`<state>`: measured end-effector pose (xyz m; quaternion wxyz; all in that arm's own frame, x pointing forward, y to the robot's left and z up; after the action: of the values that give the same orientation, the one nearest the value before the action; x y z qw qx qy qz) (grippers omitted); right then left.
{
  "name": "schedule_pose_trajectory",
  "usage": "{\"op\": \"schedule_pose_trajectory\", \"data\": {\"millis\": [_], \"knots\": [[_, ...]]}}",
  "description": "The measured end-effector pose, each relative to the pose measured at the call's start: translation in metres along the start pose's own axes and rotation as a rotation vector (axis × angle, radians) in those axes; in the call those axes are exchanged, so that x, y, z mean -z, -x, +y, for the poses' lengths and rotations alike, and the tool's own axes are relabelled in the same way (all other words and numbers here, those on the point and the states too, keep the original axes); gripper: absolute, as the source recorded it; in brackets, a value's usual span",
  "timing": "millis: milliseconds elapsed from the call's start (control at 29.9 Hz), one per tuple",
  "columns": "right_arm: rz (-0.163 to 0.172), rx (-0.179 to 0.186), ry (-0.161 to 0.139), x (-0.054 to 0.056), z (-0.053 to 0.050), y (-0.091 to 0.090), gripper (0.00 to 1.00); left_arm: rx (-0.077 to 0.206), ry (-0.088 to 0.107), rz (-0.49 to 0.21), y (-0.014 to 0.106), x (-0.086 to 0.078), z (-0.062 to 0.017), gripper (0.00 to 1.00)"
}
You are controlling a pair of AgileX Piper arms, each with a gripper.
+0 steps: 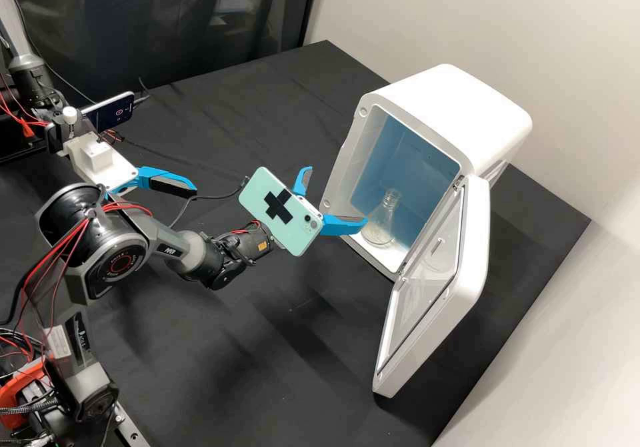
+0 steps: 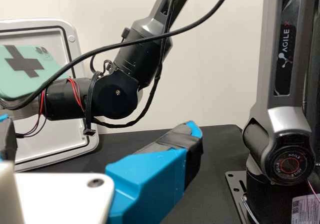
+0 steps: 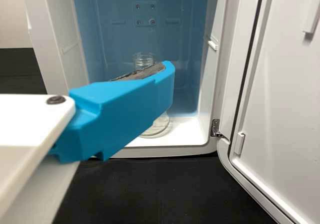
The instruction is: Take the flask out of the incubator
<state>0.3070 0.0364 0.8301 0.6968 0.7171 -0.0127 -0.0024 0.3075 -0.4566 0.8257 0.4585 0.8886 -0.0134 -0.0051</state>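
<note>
We see our right gripper (image 1: 337, 195) spread wide at the open incubator (image 1: 460, 100). The flask (image 1: 384, 224) stands upright inside.

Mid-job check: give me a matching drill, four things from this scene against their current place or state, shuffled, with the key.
Things
1. flask
2. door
3. right pincer
4. left pincer

Places or states
A. swung wide on its hinge at the incubator's side
B. fingers apart, at the incubator's mouth
C. standing upright inside the incubator
D. over the bench by the arm bases, away from the incubator

Pairs: 1-C, 2-A, 3-B, 4-D
</note>
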Motion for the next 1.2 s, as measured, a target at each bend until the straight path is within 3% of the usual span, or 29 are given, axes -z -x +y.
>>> {"op": "schedule_pose_trajectory", "data": {"millis": [401,568,903,1204], "knots": [[0.000,0.000,0.000,0.000,0.000,0.000,1.00,0.000,0.000,0.000,0.000,0.000,0.0000,1.00],[0.000,0.000,0.000,0.000,0.000,0.000,1.00,0.018,-0.001,0.004,-0.008,0.002,-0.0068,1.00],[0.000,0.000,0.000,0.000,0.000,0.000,1.00,0.097,0.001,0.097,-0.023,0.032,-0.0218,1.00],[0.000,0.000,0.000,0.000,0.000,0.000,1.00,0.089,0.008,0.169,-0.026,0.054,-0.0201,1.00]]}}
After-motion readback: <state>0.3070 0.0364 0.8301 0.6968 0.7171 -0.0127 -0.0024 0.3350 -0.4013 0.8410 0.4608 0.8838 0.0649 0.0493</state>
